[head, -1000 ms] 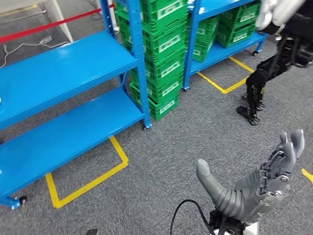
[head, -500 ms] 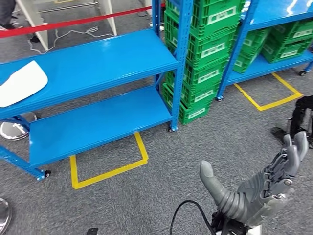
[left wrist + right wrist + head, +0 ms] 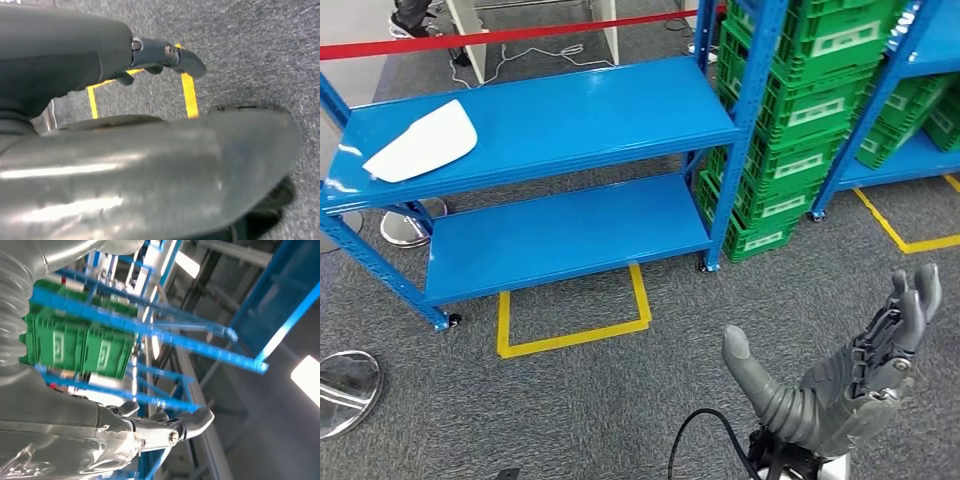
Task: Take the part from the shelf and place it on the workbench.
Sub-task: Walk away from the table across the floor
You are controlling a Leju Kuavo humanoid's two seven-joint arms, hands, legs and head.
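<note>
The part, a flat white curved piece (image 3: 422, 140), lies on the upper deck of a low blue shelf (image 3: 569, 110), at its left end. My right hand (image 3: 841, 385) is raised over the carpet at the lower right, far from the shelf. Its thumb stands apart from the fingers (image 3: 916, 295) and it holds nothing. In the right wrist view the same hand (image 3: 94, 435) is empty, its fingers extended. In the left wrist view my left hand (image 3: 113, 100) hangs above the carpet with dark fingers (image 3: 166, 52) stretched out and nothing in them.
Stacked green crates (image 3: 803, 110) stand right of the shelf, beside a second blue rack (image 3: 916, 160). Yellow floor tape (image 3: 569, 335) marks a bay before the shelf. Red barrier tape (image 3: 471, 42) runs behind. A round metal base (image 3: 346, 390) sits at lower left. A black cable (image 3: 697, 430) loops near my wrist.
The whole picture has slid to the right as the camera turned left. The shelf and the white part have come fully into view. My right hand keeps the same pose.
</note>
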